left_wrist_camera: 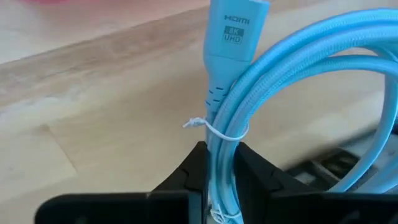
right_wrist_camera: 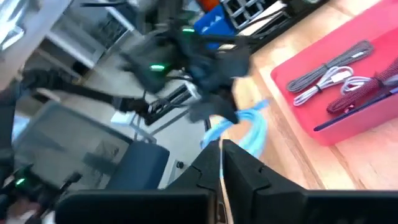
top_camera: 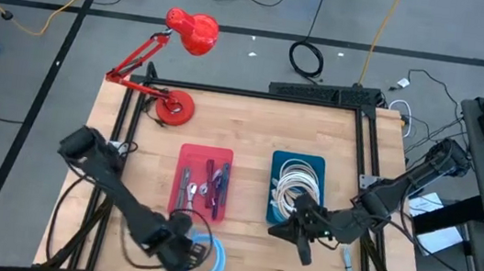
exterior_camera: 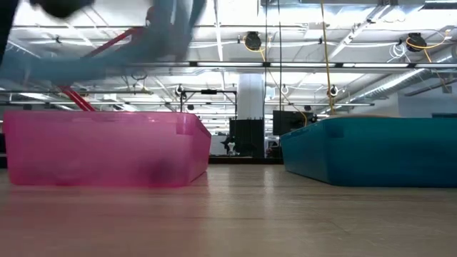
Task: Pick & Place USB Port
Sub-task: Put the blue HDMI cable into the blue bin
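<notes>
A light blue coiled cable (left_wrist_camera: 323,68) with a plug marked HDMI (left_wrist_camera: 233,31) is bundled by a white twist tie (left_wrist_camera: 217,132). My left gripper (left_wrist_camera: 221,152) is shut on it near the table's front edge (top_camera: 180,250). No USB port shows plainly. The coil (top_camera: 211,259) appears blurred high up in the low view (exterior_camera: 121,50). My right gripper (right_wrist_camera: 221,146) is shut with nothing in it, hovering by the near end of the teal bin (top_camera: 303,237). A red bin (top_camera: 201,206) holds several dark and grey cables. My left gripper pinches the cable bundle (left_wrist_camera: 221,163) between its two fingers, just below the twist tie and a short way behind the HDMI plug. The fingers come steeply from above and lie across the strands. The coil is lifted clear of the table, its loop spreading out beyond the fingers.
The teal bin (top_camera: 319,168) holds white coiled cables (top_camera: 296,184). A red desk lamp (top_camera: 185,31) stands at the table's far left. A black frame (top_camera: 247,94) runs around the table. Bare wood lies between the bins and the front edge (exterior_camera: 235,221).
</notes>
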{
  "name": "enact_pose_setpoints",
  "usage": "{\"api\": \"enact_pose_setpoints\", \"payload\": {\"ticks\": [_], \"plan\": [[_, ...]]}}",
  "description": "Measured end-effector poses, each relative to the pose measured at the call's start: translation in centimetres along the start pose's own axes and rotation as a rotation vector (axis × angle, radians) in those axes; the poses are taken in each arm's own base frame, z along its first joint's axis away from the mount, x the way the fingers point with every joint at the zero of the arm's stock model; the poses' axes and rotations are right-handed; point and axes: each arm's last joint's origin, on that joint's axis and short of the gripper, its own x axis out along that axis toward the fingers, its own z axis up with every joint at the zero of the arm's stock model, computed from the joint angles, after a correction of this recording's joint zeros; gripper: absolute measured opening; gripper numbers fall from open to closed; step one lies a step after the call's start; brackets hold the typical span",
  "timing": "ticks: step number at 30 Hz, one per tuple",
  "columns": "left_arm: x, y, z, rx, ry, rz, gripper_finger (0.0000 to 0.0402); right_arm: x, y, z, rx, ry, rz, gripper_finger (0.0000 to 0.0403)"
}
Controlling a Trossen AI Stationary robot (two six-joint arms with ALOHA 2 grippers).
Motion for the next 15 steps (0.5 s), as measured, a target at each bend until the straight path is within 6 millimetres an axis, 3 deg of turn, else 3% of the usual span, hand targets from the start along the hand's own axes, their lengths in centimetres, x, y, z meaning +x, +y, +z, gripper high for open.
{"api": "enact_pose_setpoints", "payload": {"ticks": [4, 7, 12, 15], "plan": [[-4.7, -0.4, -0.8, 0.006, -0.109, -0.095, 0.0048, 0.2, -0.4, 0.5, 0.105, -0.053, -0.039, 0.0052], [-7.7, -0.8, -0.4, 0.014, -0.194, -0.114, 0.0048, 0.5, -0.8, 1.0, 0.213, -0.074, -0.051, 0.0105], [-11.1, -2.2, 1.5, 0.079, -0.363, -0.149, 0.0048, 1.9, -1.8, 2.1, 0.362, -0.136, -0.06, 0.0212], [-12.9, -3.2, 3.3, 0.137, -0.451, -0.161, 0.0048, 2.7, -1.4, 3.1, 0.427, -0.212, 0.036, 0.0266]]}}
